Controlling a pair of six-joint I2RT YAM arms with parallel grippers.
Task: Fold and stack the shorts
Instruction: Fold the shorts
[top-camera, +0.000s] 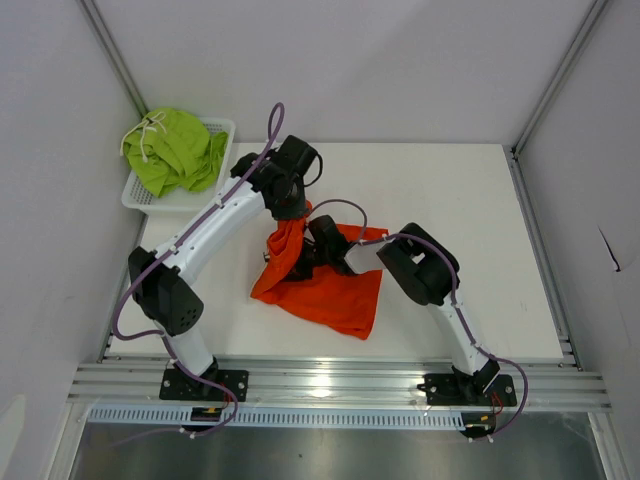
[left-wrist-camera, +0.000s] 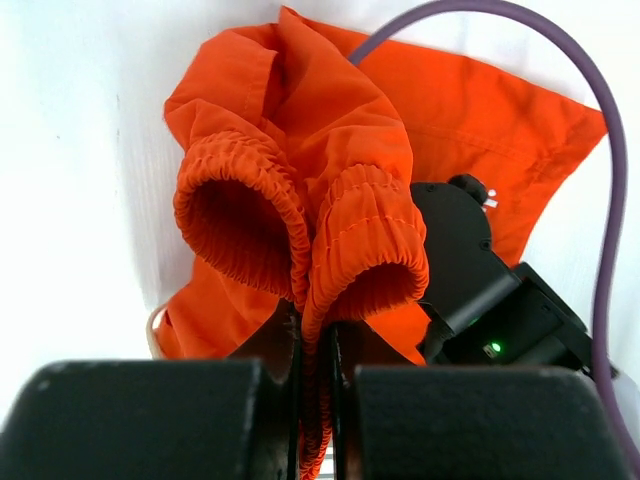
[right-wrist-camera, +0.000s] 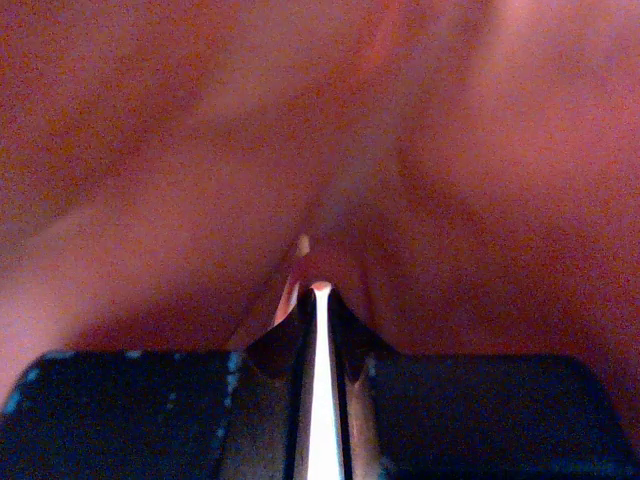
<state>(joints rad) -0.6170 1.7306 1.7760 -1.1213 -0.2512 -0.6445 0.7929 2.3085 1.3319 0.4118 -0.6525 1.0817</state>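
Note:
The orange shorts (top-camera: 335, 290) lie crumpled in the middle of the table. My left gripper (top-camera: 293, 215) is shut on their elastic waistband and holds that part bunched up above the table; in the left wrist view the gathered waistband (left-wrist-camera: 330, 120) is pinched between the left gripper's (left-wrist-camera: 315, 335) jaws. My right gripper (top-camera: 318, 255) is just beside it, buried in the fabric. In the right wrist view orange cloth (right-wrist-camera: 200, 150) fills the frame and the right gripper (right-wrist-camera: 320, 290) is closed on a fold at its tips. The lime green shorts (top-camera: 175, 150) lie heaped in the basket.
The white mesh basket (top-camera: 222, 127) stands at the table's back left corner, just behind my left arm. Grey walls close in the left, back and right. An aluminium rail runs along the near edge by the arm bases.

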